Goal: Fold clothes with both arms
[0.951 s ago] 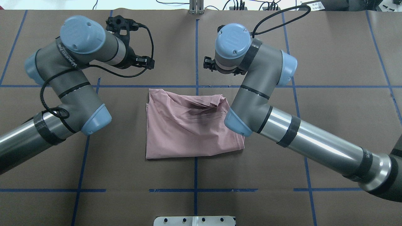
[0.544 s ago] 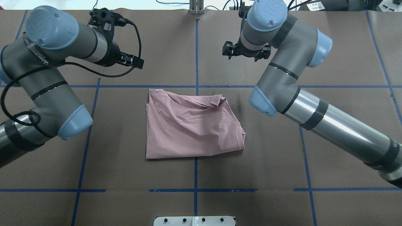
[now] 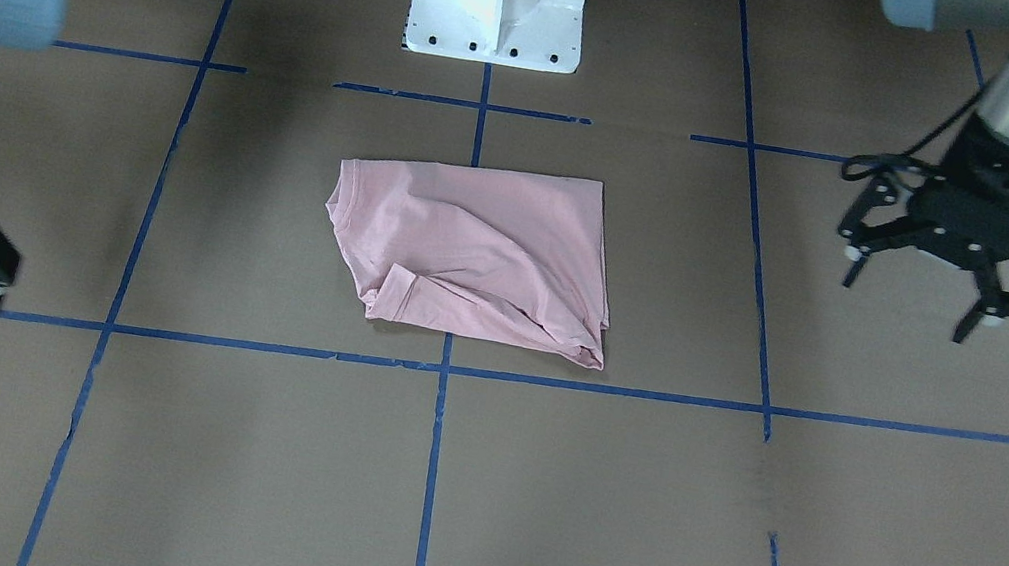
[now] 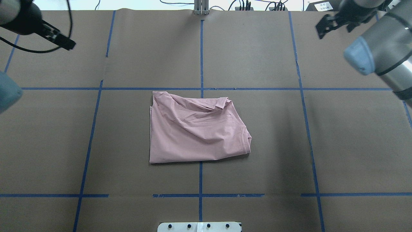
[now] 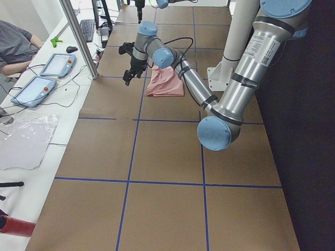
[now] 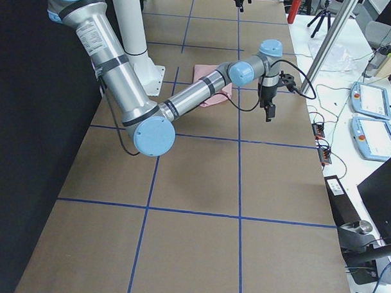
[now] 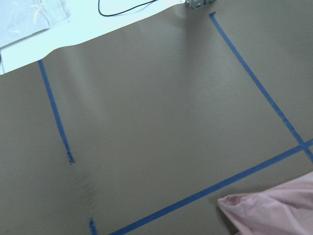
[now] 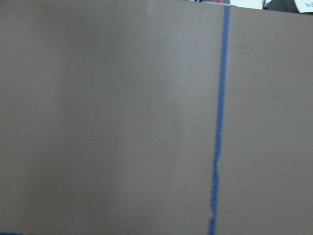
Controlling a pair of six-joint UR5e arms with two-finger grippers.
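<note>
Pedestal base [image 4: 199, 227]: a white plate at the near edge of the desk [image 4: 257, 48], centred.
Desk surface: brown covering crossed by blue tape lines [image 4: 200, 54] in a grid.
T-shirt, place: the pale pink T-shirt [image 4: 196, 132] lies mid-desk on the centre tape line, well apart from both grippers.
T-shirt, look: folded into a rough rectangle, the near and left edges fairly straight, the far edge rumpled with a sleeve cuff [image 4: 222, 103] lying on top. No print shows.
Handling: likely light, soft and limp; it should sag and shift when lifted.
Where to hold: probably pinch all the stacked layers at two corners of one edge, one per gripper.
Left gripper [image 3: 911, 302]: hovers over the far left of the desk, fingers apart, empty.
Right gripper [image 4: 334, 25]: hovers at the far right corner, fingers seemingly apart, empty.
</note>
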